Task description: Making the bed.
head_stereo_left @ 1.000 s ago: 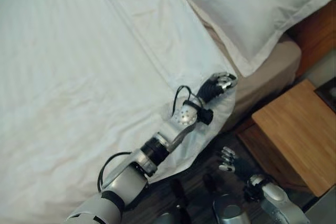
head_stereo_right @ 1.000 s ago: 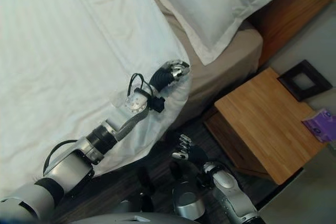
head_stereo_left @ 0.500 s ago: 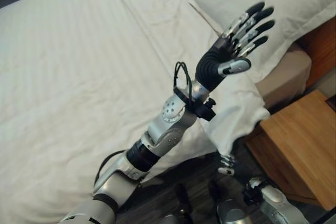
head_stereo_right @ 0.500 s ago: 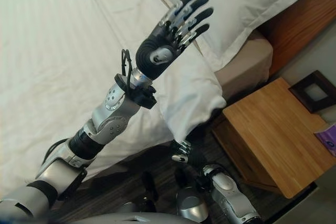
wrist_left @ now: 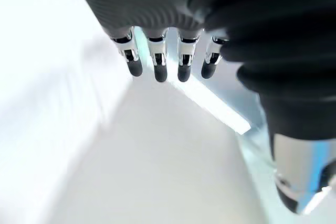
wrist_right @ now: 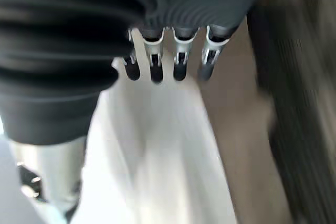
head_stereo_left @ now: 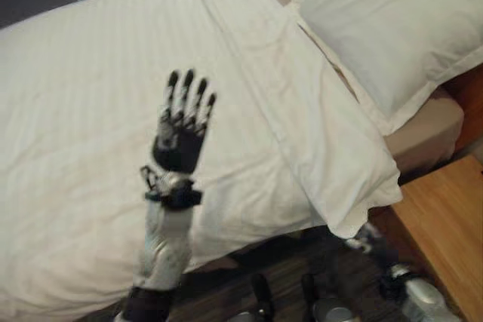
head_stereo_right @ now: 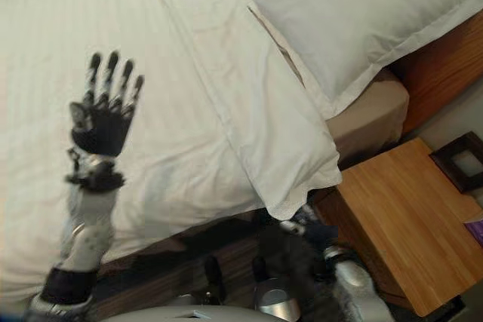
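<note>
Overhead, left hand (head_stereo_left: 181, 135) above duvet (head_stereo_left: 90, 96)

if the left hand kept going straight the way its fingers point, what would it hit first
Probably nothing soon: the left hand is open, raised over the white duvet, fingers aimed toward the bed's far edge. Height is unclear, so it may skim the duvet first.

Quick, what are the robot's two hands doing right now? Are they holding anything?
Left hand: open, fingers straight, raised above the duvet, holding nothing.
Right hand: open, fingers straight, holding nothing.
</note>
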Controlling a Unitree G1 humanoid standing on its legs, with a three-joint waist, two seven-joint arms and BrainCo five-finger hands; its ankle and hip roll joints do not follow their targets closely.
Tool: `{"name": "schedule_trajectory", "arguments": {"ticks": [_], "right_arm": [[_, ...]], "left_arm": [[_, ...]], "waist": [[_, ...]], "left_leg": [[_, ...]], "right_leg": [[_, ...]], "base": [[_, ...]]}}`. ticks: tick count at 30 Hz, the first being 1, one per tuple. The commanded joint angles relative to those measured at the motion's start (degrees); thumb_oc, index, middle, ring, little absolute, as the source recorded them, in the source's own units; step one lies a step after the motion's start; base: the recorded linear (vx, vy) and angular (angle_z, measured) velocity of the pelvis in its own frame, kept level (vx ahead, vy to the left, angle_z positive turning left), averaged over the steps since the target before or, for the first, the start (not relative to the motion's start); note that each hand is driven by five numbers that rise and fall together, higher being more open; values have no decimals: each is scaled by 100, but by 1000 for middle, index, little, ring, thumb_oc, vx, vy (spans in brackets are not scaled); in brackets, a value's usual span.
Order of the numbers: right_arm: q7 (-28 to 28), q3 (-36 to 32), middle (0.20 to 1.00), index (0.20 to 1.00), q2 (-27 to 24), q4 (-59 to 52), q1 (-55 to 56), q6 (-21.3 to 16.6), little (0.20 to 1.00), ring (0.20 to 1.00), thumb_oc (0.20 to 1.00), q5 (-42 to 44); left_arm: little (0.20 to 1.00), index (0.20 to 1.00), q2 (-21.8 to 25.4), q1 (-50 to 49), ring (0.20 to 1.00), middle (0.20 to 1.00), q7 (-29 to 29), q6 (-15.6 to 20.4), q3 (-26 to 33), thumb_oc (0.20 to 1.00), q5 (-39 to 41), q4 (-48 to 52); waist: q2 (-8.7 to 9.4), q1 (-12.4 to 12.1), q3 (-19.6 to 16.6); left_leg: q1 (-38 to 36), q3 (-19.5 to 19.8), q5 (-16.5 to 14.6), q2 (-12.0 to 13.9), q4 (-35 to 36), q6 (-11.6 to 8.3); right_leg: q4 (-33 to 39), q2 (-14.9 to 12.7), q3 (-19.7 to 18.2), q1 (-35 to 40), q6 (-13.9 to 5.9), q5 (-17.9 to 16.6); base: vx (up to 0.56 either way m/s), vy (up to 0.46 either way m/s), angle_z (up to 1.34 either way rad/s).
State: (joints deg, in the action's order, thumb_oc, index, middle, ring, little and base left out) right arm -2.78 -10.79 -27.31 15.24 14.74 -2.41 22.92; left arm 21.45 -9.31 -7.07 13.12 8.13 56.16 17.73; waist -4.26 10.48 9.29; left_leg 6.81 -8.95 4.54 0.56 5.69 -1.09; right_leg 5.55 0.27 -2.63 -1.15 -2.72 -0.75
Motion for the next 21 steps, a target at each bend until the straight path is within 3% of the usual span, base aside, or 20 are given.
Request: {"name": "schedule_trajectory", "arguments": {"ticks": [1,3,4,5,10,11,16,21], "right_arm": [[1293,-714,1000,1000,-431,262,-566,-556,1000,1000,1000,-209],[1865,-1646,1000,1000,-988,54,-894,-707,1000,1000,1000,-533],[1882,-1627,567,567,-1024,-132,-1041,-784,567,567,567,-527],[1855,-1561,200,200,-986,-239,-1128,-815,200,200,200,-490],[1263,-835,200,200,-777,-1105,-1740,-1178,200,200,200,-59],[725,-52,200,200,-438,-1582,-2127,-1286,200,200,200,521],[500,701,200,200,-199,-1564,-2615,-1245,200,200,200,882],[578,1604,200,200,-172,-824,-3491,-1038,200,200,200,970]], "left_arm": [[1000,1000,-142,419,1000,1000,-6,238,265,1000,61,-207],[1000,1000,-382,67,1000,1000,229,243,641,1000,-23,-488],[1000,1000,-445,90,1000,1000,256,245,566,1000,17,-513],[1000,1000,-468,117,1000,1000,278,237,514,1000,17,-550],[1000,1000,-415,207,1000,1000,229,184,183,1000,-66,-609],[1000,1000,-476,256,1000,1000,156,108,-176,1000,67,-654],[1000,1000,-468,282,1000,1000,144,13,-496,1000,118,-787],[1000,1000,-285,297,1000,1000,144,-17,-684,1000,171,-818]], "waist": [[218,-183,-168],[294,-395,-177],[311,-434,-176],[322,-450,-166],[389,-597,-121],[428,-700,-73],[442,-802,-3],[287,-1023,112]], "left_leg": [[-728,1,-527,-31,-69,-158],[-700,150,-510,-57,-69,-129],[-695,175,-510,-63,-69,-125],[-692,186,-510,-66,-69,-120],[-671,199,-471,-67,-69,-113],[-626,193,-430,-66,-69,-112],[-550,193,-380,-65,-69,-116],[-444,246,-275,-103,-69,-147]], "right_leg": [[-55,-110,234,-143,-345,-28],[-55,-140,357,-120,-328,-22],[-55,-144,379,-109,-330,-21],[-55,-144,390,-100,-331,-19],[-55,-136,433,-124,-343,-53],[-55,-129,443,-176,-344,-90],[-55,-142,466,-262,-351,-131],[-55,-197,564,-355,-352,-164]], "base": [[36,16,30],[-2,3,38],[-13,-3,34],[-21,-8,19],[-46,-9,8],[-54,-17,3],[-53,-23,-2],[-23,-16,3]]}}
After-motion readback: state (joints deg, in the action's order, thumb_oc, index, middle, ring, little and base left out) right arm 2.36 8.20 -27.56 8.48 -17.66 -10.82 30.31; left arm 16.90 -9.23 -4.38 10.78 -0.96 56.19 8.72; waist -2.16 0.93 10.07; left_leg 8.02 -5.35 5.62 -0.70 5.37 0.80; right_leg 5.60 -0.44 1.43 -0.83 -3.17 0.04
